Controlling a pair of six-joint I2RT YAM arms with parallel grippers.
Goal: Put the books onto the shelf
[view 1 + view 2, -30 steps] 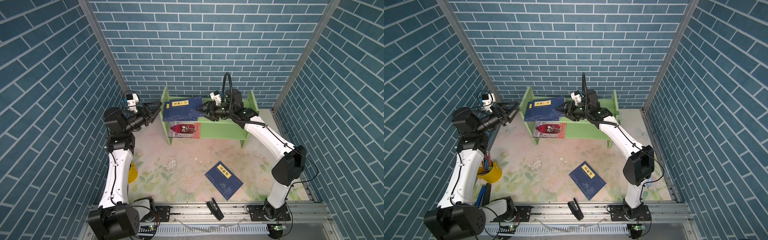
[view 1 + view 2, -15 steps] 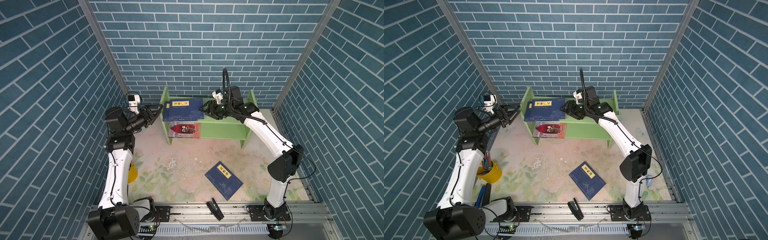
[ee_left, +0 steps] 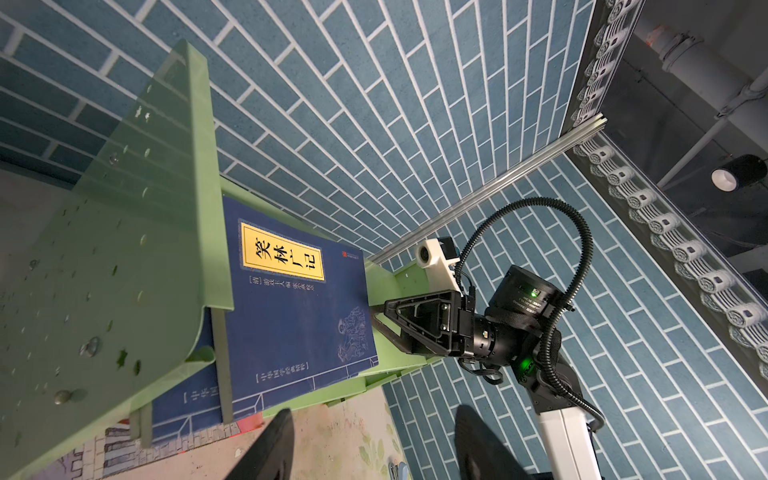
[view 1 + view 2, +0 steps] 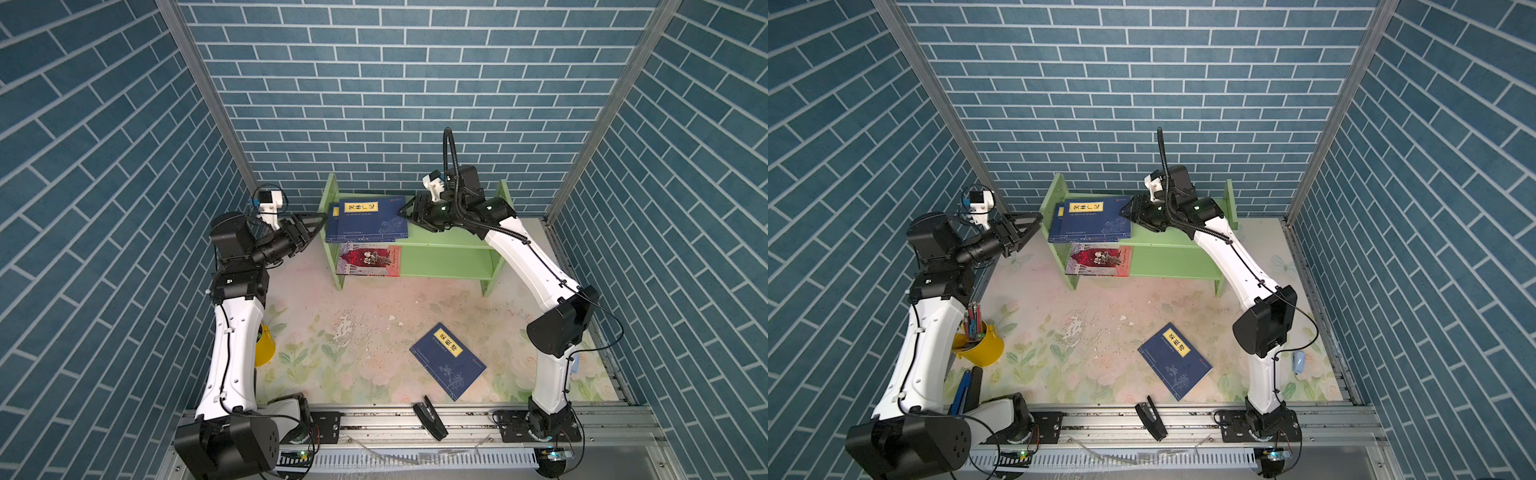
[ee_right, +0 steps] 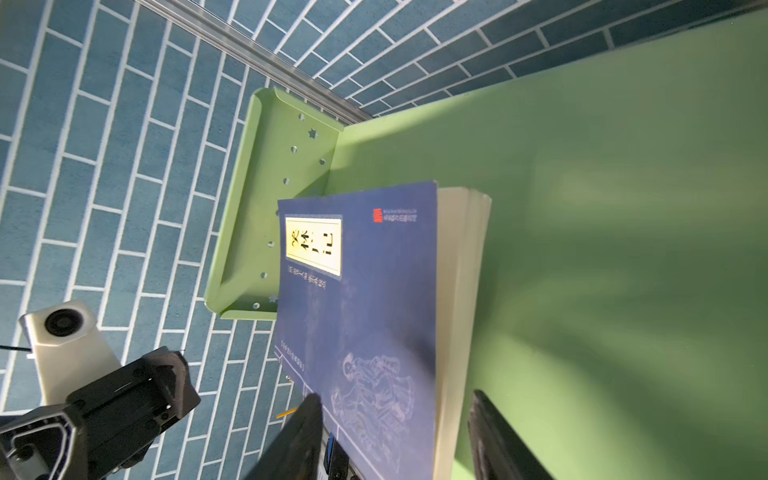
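The light green shelf [image 4: 449,245] [image 4: 1167,245] stands at the back wall. A stack of dark blue books [image 4: 370,218] [image 4: 1092,218] [image 3: 291,311] [image 5: 365,291] lies flat at the left end of its top tier. A red-and-grey book [image 4: 368,259] [image 4: 1100,259] lies on the lower tier. Another blue book [image 4: 449,359] [image 4: 1175,359] lies on the floor mat. My right gripper [image 4: 405,212] [image 5: 395,440] is open, its jaws straddling the stack's right page edge. My left gripper [image 4: 318,220] [image 3: 374,449] hangs open and empty outside the shelf's left side panel [image 3: 124,249].
A yellow cup of pens [image 4: 980,345] stands by the left arm's base. A black clip-like tool [image 4: 430,419] lies on the front rail, and a small blue object [image 4: 1298,361] sits at the mat's right edge. Brick walls close in behind and beside the shelf.
The right gripper has shifted along the stack's right edge. The top blue book now lies squarer on the stack. The left gripper has barely moved.
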